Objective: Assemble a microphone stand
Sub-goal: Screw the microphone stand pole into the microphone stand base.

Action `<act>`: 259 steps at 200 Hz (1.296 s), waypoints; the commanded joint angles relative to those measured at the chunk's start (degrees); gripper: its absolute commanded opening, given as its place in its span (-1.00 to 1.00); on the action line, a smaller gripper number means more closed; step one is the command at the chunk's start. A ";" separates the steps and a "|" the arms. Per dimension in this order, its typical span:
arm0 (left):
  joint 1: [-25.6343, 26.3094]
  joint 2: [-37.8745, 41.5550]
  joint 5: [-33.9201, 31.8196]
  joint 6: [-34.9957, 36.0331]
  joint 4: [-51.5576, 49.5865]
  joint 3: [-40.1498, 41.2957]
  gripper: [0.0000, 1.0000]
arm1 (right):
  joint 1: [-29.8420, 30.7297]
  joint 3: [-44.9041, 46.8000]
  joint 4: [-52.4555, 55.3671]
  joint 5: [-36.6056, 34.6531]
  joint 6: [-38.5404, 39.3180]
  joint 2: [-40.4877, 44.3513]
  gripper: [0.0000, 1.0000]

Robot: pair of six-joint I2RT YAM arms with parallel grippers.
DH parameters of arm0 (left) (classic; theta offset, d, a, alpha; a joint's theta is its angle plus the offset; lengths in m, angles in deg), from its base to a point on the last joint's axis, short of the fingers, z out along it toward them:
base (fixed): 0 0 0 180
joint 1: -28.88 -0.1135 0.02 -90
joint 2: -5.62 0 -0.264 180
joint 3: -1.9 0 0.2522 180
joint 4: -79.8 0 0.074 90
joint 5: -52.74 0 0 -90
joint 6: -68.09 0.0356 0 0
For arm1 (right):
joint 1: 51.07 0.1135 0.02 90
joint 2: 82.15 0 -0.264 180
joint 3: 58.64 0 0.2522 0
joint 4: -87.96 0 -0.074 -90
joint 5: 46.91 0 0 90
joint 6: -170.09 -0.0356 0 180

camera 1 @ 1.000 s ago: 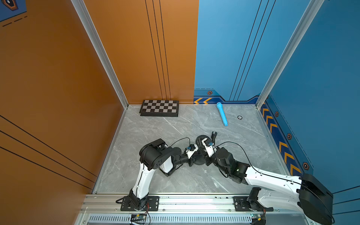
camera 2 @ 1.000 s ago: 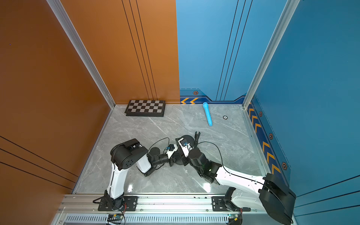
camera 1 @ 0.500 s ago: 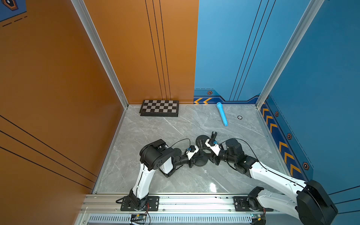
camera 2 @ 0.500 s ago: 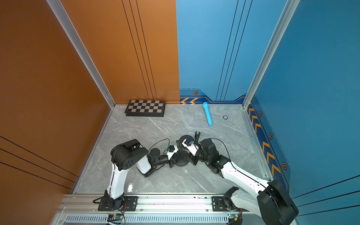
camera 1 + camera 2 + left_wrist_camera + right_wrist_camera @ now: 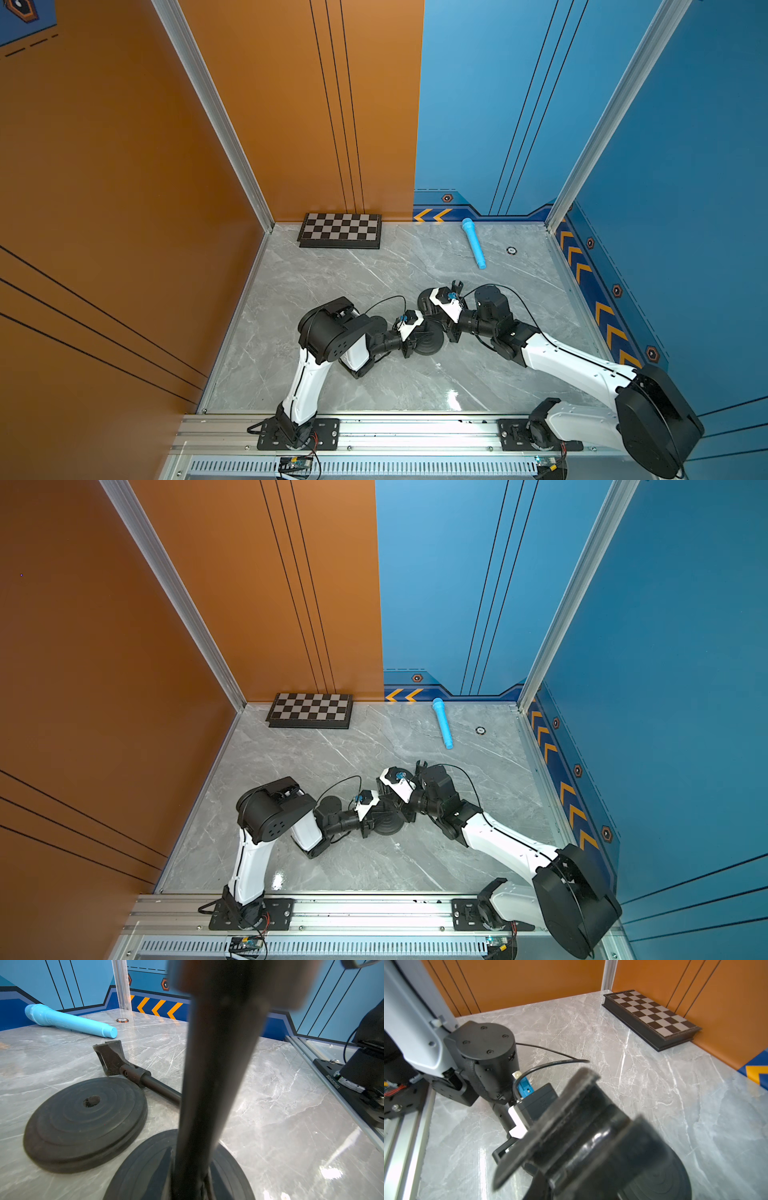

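Left gripper [image 5: 412, 336]: I am seeing its jaws narrow, and they seem to be holding the upright pole just above the near base [image 5: 145, 1178]
Right gripper [image 5: 432, 311]: it is raised well above the table, near the top of the upright pole; its own view is blurred, so I cannot tell the jaws
Pole with clip [image 5: 133, 1073]: one is lying flat on the table [image 5: 374, 374], just behind the far base, whose threaded hole is standing empty
Microphone [image 5: 473, 243]: it is lying well apart, near the back wall
Progress: I am judging that nothing is joined yet; pole into base and microphone into clip are remaining
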 commanded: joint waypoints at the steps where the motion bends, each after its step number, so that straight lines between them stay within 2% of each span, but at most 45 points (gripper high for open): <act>1: 1.46 -2.92 1.88 -0.87 -8.15 2.03 -0.47 | 1.80 2.77 -6.52 -7.24 -2.94 -0.17 -0.89; 19: 1.45 -2.59 1.14 -0.97 -8.17 2.20 -0.39 | 6.18 7.49 -11.46 -20.16 -7.70 1.76 -1.00; 52: 1.46 -2.69 -0.42 -1.75 -8.22 2.04 -0.30 | 20.65 12.32 -12.01 -56.52 -20.43 3.79 -1.00; 58: 1.48 -2.74 -0.51 -1.84 -8.22 2.05 -0.30 | 22.54 12.25 -10.98 -60.75 -23.11 3.52 -1.00; 68: 1.48 -2.83 -0.66 -1.91 -8.20 1.97 -0.29 | 24.38 11.84 -9.51 -63.13 -25.86 3.06 -1.00; 87: 1.51 -2.92 -0.71 -2.19 -8.17 1.94 -0.33 | 24.62 11.32 -7.72 -59.66 -29.64 3.11 -1.00; 111: 1.51 -2.83 -0.27 -1.56 -8.16 2.07 -0.55 | 23.16 8.48 -2.99 -46.89 -23.46 5.32 -0.75; 144: 1.54 -2.81 1.34 -0.62 -8.22 2.14 -0.74 | 15.63 5.16 6.75 -26.70 -14.34 10.61 -0.28; 163: 1.57 -2.74 1.68 -0.29 -8.16 2.32 -0.75 | 10.53 5.20 8.56 -18.20 -10.66 13.32 -0.16; 177: 1.57 -2.74 1.68 -0.19 -8.20 2.31 -0.75 | 7.48 4.99 9.62 -13.68 -8.38 14.04 -0.14; 214: 1.64 -3.17 1.40 -0.06 -8.17 2.26 -0.74 | 2.61 2.03 11.78 -6.09 -2.65 10.35 -0.14; 259: 1.61 -3.49 0.83 -0.07 -8.22 2.33 -0.71 | 2.05 0.50 3.94 -6.40 -5.18 5.41 -0.24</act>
